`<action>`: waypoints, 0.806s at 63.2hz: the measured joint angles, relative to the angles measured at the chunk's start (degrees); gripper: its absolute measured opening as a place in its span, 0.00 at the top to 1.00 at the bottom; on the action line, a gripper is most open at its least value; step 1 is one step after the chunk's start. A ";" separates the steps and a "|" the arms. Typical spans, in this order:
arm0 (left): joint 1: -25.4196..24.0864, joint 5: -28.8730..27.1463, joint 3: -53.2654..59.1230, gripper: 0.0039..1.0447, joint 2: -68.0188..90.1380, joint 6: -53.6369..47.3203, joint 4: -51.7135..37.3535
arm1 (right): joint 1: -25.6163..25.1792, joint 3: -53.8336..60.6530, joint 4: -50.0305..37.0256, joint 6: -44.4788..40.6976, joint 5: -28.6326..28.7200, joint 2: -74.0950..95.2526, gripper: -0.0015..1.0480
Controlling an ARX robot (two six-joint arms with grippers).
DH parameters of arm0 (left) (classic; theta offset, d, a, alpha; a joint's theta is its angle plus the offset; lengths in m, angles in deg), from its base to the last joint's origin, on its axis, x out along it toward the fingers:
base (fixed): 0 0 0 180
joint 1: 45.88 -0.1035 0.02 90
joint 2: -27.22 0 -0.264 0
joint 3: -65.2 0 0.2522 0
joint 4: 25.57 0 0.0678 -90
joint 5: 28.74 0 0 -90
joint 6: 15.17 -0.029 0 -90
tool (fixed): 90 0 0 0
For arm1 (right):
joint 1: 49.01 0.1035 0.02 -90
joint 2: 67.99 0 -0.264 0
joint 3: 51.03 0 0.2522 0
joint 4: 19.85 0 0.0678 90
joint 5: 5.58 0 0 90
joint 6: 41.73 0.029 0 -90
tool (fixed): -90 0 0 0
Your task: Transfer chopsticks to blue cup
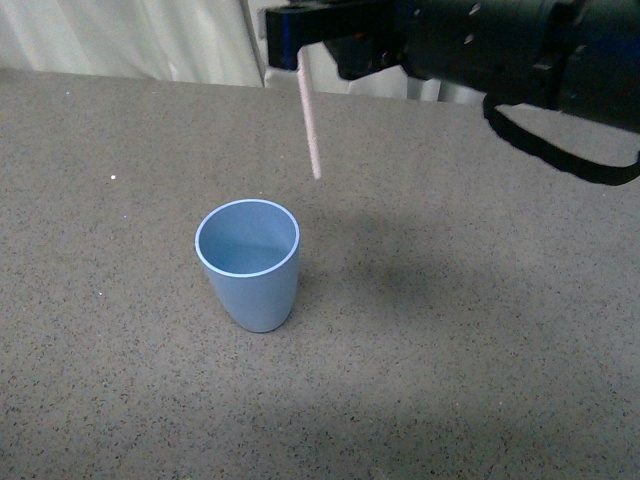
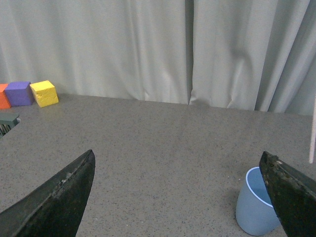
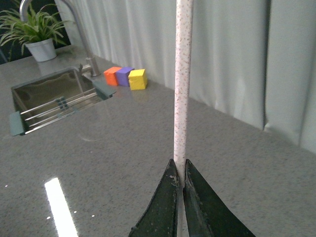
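The blue cup (image 1: pixel 248 262) stands upright and empty on the grey counter. My right gripper (image 1: pixel 300 45) is shut on the chopsticks (image 1: pixel 310 118), a pale cream stick that hangs nearly upright, its lower tip in the air above and a little behind the cup's far right rim. In the right wrist view the stick (image 3: pixel 181 89) rises from between the closed fingers (image 3: pixel 167 207). In the left wrist view the cup (image 2: pixel 253 205) sits beside one finger (image 2: pixel 291 195) of my open, empty left gripper (image 2: pixel 177 170), and the stick (image 2: pixel 312 133) shows at the edge.
Orange, purple and yellow blocks (image 3: pixel 126 77) sit by the curtain (image 2: pixel 148 49); they also show in the left wrist view (image 2: pixel 29 94). A sink (image 3: pixel 54 101) with a rack, a tap and a potted plant (image 3: pixel 34 29) lie beyond them.
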State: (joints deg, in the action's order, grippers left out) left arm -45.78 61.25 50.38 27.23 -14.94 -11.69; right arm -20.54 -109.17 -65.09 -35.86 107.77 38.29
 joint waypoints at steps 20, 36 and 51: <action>0.00 0.00 0.00 0.06 0.00 0.02 0.00 | 2.64 -4.39 -0.52 1.16 1.86 7.02 0.99; 0.00 0.00 0.00 0.06 0.00 0.00 0.00 | 3.17 -4.15 -1.36 1.14 0.79 11.26 0.99; 0.00 0.00 0.00 0.06 0.00 0.00 0.00 | 3.58 -3.10 -1.44 0.17 0.74 14.27 0.99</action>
State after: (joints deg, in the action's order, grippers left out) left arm -45.78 61.25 50.38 27.23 -14.94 -11.69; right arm -16.95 -112.27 -66.53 -35.68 108.52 52.57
